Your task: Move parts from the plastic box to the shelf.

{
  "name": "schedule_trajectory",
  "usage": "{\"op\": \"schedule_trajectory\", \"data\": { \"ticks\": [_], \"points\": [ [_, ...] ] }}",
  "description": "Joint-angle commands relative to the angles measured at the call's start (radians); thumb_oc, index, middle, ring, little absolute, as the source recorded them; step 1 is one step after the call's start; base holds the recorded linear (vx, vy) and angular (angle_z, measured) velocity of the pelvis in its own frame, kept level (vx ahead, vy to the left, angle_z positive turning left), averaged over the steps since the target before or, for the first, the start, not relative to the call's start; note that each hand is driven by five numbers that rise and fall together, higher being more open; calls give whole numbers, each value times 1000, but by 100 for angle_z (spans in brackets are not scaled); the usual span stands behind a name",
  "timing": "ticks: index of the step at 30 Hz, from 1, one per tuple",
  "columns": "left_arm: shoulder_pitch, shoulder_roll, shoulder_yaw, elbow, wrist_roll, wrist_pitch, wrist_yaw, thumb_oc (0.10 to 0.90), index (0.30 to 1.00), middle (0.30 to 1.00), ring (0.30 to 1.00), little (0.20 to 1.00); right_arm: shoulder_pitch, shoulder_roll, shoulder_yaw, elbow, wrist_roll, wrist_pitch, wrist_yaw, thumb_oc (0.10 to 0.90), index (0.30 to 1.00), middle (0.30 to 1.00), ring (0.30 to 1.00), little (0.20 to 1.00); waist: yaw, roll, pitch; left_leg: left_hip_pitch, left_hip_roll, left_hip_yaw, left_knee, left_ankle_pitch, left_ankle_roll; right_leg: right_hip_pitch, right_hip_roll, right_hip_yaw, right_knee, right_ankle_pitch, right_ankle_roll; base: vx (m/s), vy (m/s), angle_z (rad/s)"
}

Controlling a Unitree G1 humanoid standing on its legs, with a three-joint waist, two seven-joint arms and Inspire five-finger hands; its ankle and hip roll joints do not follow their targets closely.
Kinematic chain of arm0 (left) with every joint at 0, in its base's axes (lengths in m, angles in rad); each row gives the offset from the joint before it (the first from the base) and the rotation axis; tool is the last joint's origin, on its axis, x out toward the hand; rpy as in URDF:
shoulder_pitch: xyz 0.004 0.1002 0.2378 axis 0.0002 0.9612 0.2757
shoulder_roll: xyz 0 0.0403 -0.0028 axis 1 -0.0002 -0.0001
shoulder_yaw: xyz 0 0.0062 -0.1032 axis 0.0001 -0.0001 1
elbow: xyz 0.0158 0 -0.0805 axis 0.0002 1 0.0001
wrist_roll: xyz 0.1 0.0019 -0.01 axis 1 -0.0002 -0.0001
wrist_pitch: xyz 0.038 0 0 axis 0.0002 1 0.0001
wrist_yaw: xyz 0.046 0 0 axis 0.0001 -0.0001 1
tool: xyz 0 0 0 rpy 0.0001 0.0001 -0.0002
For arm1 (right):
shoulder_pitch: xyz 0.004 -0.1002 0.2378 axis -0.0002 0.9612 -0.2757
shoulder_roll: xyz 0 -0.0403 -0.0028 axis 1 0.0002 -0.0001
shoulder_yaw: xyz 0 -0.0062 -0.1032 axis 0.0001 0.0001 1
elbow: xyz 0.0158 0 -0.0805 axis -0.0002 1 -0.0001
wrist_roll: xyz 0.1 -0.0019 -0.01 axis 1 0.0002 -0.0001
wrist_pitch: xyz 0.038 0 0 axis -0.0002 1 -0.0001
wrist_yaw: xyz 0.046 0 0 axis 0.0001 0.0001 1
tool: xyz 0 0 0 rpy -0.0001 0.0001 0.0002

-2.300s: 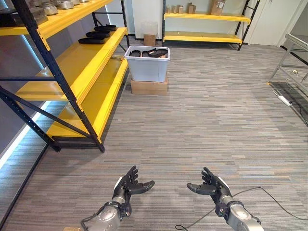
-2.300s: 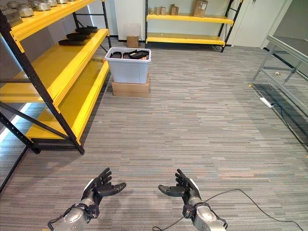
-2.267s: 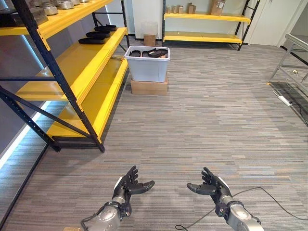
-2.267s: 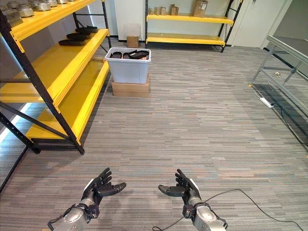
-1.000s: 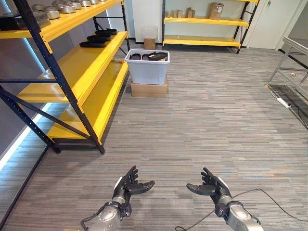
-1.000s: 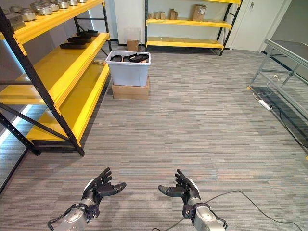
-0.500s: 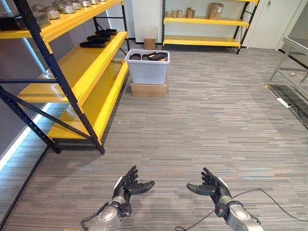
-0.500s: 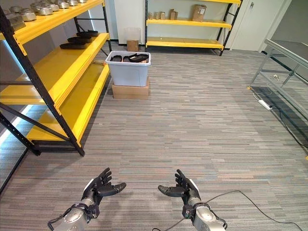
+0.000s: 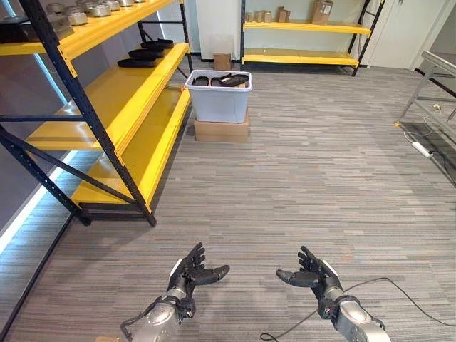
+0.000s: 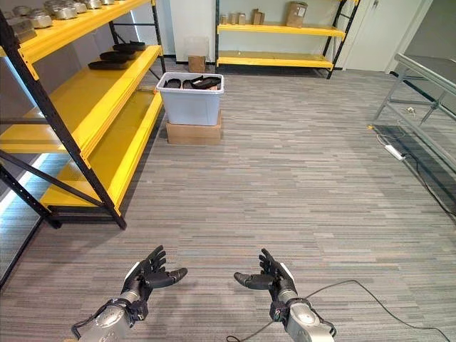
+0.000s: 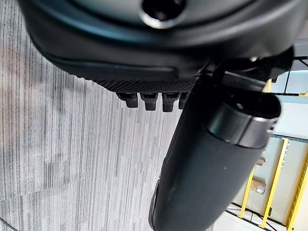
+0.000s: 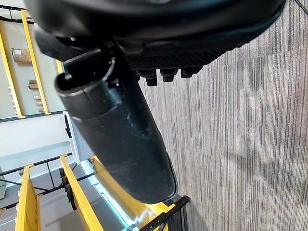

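Both hands were empty and relaxed: the left hand (image 9: 187, 276) hung low over the grey carpet floor (image 9: 320, 185) with fingers spread and thumb pointing inward, and the right hand (image 9: 313, 276) mirrored it on the other side, palm turned toward its partner, neither touching anything. The plastic box (image 9: 219, 95) stood well ahead of them, set on a flat cardboard box (image 9: 221, 130) just beside the far end of the yellow shelf (image 9: 107, 100) that ran along the robot's left. Dark parts (image 9: 228, 80) lay in the box, their black outlines showing over its rim, and a few similar dark parts (image 9: 142, 54) already sat on the middle level of the shelf near its far end, with metal pieces (image 9: 89, 10) on the level above. A second yellow rack (image 9: 306, 43) stood against the back wall, and a metal table frame (image 9: 431, 85) showed at the right. I judged the work to be at the approach step, with the robot well apart from the box and nothing picked up yet. The next move called for walking forward until the box came within reach, then lowering one or both open hands into it to close on a part, while keeping clear of the shelf's dark upright (image 9: 85, 114) on the left.
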Motion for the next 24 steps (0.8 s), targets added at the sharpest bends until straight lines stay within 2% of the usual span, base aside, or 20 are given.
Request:
{"op": "schedule_trajectory", "data": {
  "ticks": [1, 5, 7, 9, 12, 13, 14, 15, 18, 19, 20, 21, 23, 24],
  "points": [
    [-139, 25, -23, -27, -4, -118, 1, 900, 1000, 1000, 1000, 1000, -118, -19, -21, -69, 18, -112, -10, 900, 1000, 1000, 1000, 1000, 10, -13, 12, -39, 62, -43, 164, -124, -37, -18, -168, 33, 165, -67, 122, 20, 198, 1],
    [-147, 32, -30, -37, 4, -120, 4, 900, 1000, 1000, 1000, 1000, -114, -8, -19, -76, 20, -109, -11, 900, 1000, 1000, 1000, 1000, -5, -4, 32, -43, 12, -56, 154, -142, 14, -125, -213, 87, 354, 25, 143, 8, 223, 4],
    [-149, 33, -32, -49, 9, -119, 6, 900, 1000, 1000, 1000, 1000, -105, 3, -16, -80, 31, -109, -10, 900, 1000, 1000, 1000, 1000, -14, 6, 43, -35, -21, -67, 142, -148, 44, -204, -226, 125, 493, 99, 135, 40, 291, 2],
    [-154, 38, -37, -67, 18, -114, 5, 900, 1000, 1000, 1000, 1000, -98, 8, -16, -92, 32, -113, -15, 900, 1000, 1000, 1000, 1000, -22, 24, 71, -9, -40, -72, 147, -168, 71, -265, -241, 115, 627, 135, 123, 78, 290, 12],
    [-157, 39, -38, -68, 22, -114, 0, 900, 1000, 1000, 1000, 1000, -92, 2, -26, -106, 32, -114, -16, 900, 1000, 1000, 1000, 1000, -39, 44, 91, 26, -54, -77, 149, -196, 80, -355, -237, 71, 708, 71, 111, 141, 163, 35],
    [-161, 38, -38, -67, 20, -114, 0, 900, 1000, 1000, 1000, 1000, -92, -2, -31, -113, 34, -115, -16, 900, 1000, 1000, 1000, 1000, -47, 45, 97, 36, -63, -86, 159, -213, 78, -378, -220, 64, 679, 42, 105, 288, 46, 14],
    [-171, 37, -37, -61, 17, -115, -5, 900, 1000, 1000, 1000, 1000, -93, -9, -36, -121, 39, -118, -15, 900, 1000, 1000, 1000, 1000, -51, 35, 102, 54, -85, -87, 170, -240, 70, -391, -226, 40, 571, 29, 105, 221, 13, 14],
    [-171, 36, -38, -60, 17, -115, -5, 900, 1000, 1000, 1000, 1000, -93, -9, -36, -121, 39, -118, -15, 900, 1000, 1000, 1000, 1000, -53, 38, 105, 56, -82, -90, 172, -243, 69, -384, -224, 36, 568, 29, 104, 216, -26, 29],
    [-197, 20, -48, -48, 11, -122, -3, 900, 1000, 1000, 1000, 1000, -105, -26, -46, -119, 36, -127, -27, 900, 1000, 1000, 1000, 1000, -61, 29, 120, 75, -97, -96, 217, -296, 43, -391, -270, 8, 367, 70, 129, 200, -78, 30],
    [-203, 15, -47, -45, 10, -125, 1, 900, 1000, 1000, 1000, 1000, -111, -32, -54, -119, 23, -125, -35, 900, 1000, 1000, 1000, 1000, -64, 29, 128, 83, -97, -95, 253, -320, 31, -414, -288, -4, 303, 101, 144, 349, -147, 23],
    [-202, 9, -46, -49, 8, -125, 1, 900, 1000, 1000, 1000, 1000, -103, -40, -61, -127, 11, -119, -39, 900, 1000, 1000, 1000, 1000, -72, 18, 125, 107, -105, -94, 257, -337, 19, -415, -303, -4, 235, 137, 160, 392, -167, 31],
    [-200, 6, -46, -49, 7, -126, 1, 900, 1000, 1000, 1000, 1000, -99, -48, -65, -133, 8, -117, -39, 900, 1000, 1000, 1000, 1000, -80, 19, 123, 119, -102, -103, 274, -343, 11, -420, -297, 23, 228, 149, 166, 289, -122, 42],
    [-194, 3, -43, -51, 3, -127, -1, 900, 1000, 1000, 1000, 1000, -92, -53, -71, -138, 7, -114, -38, 900, 1000, 1000, 1000, 1000, -81, 19, 122, 132, -99, -105, 285, -356, 6, -425, -292, 31, 237, 158, 170, 208, -89, 43],
    [-186, 3, -35, -49, -2, -128, 0, 900, 1000, 1000, 1000, 1000, -81, -57, -73, -143, 9, -113, -34, 900, 1000, 1000, 1000, 1000, -79, 16, 110, 145, -90, -105, 292, -357, -4, -417, -276, 27, 241, 142, 162, 454, -247, 24]
  ]
}}
